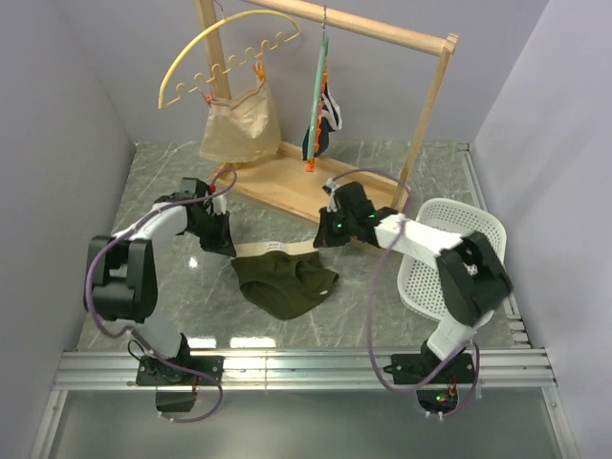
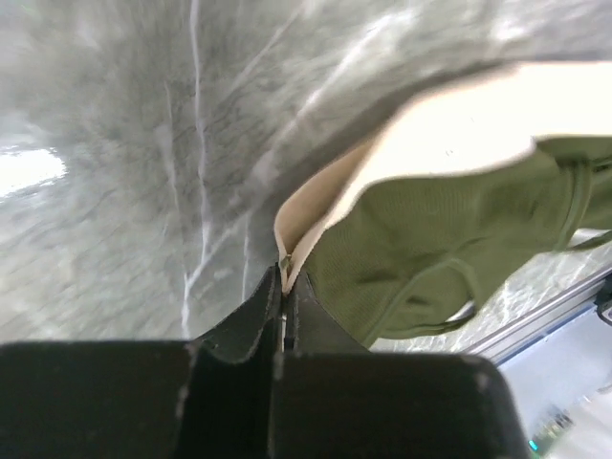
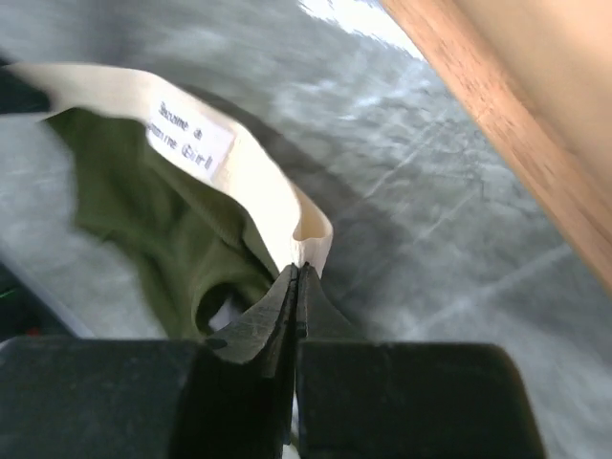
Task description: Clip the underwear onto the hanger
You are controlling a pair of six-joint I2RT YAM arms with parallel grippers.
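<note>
The olive-green underwear lies on the marble table with its tan waistband stretched between my two grippers. My left gripper is shut on the waistband's left end, and in the left wrist view the left gripper pinches the tan edge beside the green cloth. My right gripper is shut on the right end. In the right wrist view the right gripper bites a fold of the labelled waistband. The teal hanger with orange clips hangs edge-on from the wooden rail, behind and above the underwear.
A wooden rack stands behind the grippers; its base edge passes close to the right gripper. A cream-yellow hanger holds a beige garment. A navy garment hangs by the teal hanger. A white basket sits at right.
</note>
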